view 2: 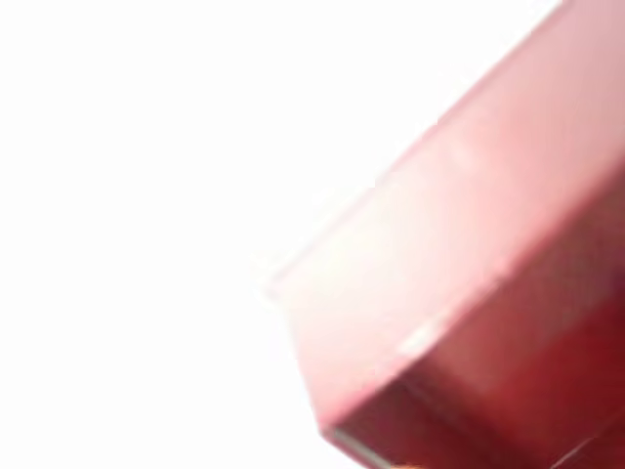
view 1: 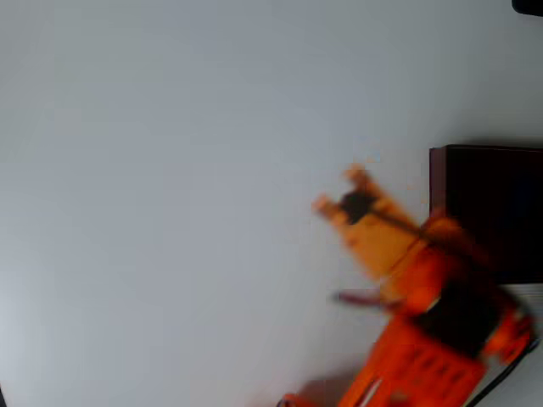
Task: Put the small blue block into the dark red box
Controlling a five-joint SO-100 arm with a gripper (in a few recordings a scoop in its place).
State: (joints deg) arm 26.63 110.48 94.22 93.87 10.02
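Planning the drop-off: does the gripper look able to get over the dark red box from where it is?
Probably yes. In the overhead view the gripper sits just left of the dark red box, and nothing stands between them on the white table. Blur hides the jaws' state.

Blurred orange arm (view 1: pixel 424 314), fingers (view 1: pixel 325 206) closed

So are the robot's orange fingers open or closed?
Closed. In the overhead view the gripper has two orange fingers beside the dark red box.
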